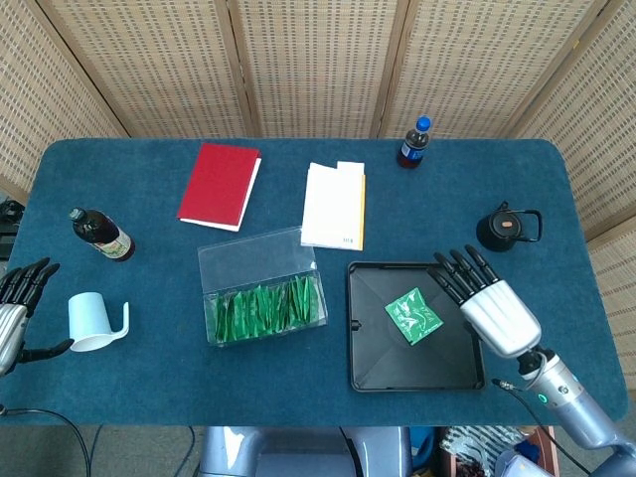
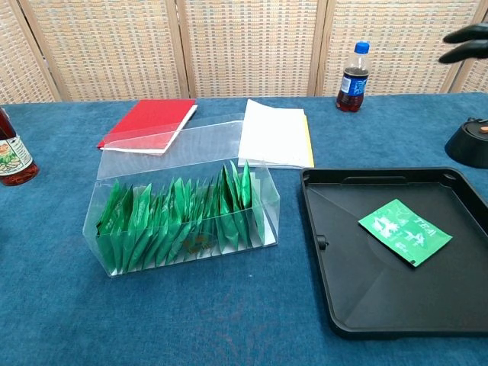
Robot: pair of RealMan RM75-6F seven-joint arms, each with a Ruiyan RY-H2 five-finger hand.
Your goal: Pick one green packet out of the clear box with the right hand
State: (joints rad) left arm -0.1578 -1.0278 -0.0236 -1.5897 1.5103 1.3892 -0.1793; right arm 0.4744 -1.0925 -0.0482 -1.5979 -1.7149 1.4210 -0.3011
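One green packet [image 1: 413,316] [image 2: 405,231] lies flat in the black tray [image 1: 370,368] [image 2: 347,305], free of any hand. The clear box [image 1: 260,285] [image 2: 183,217] with its lid folded back holds a row of several upright green packets [image 1: 266,306] [image 2: 179,217]. My right hand [image 1: 489,303] hovers at the tray's right edge, fingers spread, holding nothing; only its fingertips [image 2: 467,42] show at the top right of the chest view. My left hand [image 1: 18,303] hovers open at the table's left edge, beside the white mug.
A white mug [image 1: 94,322] and a dark sauce bottle [image 1: 100,235] [image 2: 11,156] are at left. A red book [image 1: 220,185] [image 2: 149,122], white papers [image 1: 334,204] [image 2: 274,133], a cola bottle [image 1: 415,143] [image 2: 353,78] and a black kettle [image 1: 507,228] [image 2: 469,143] lie behind.
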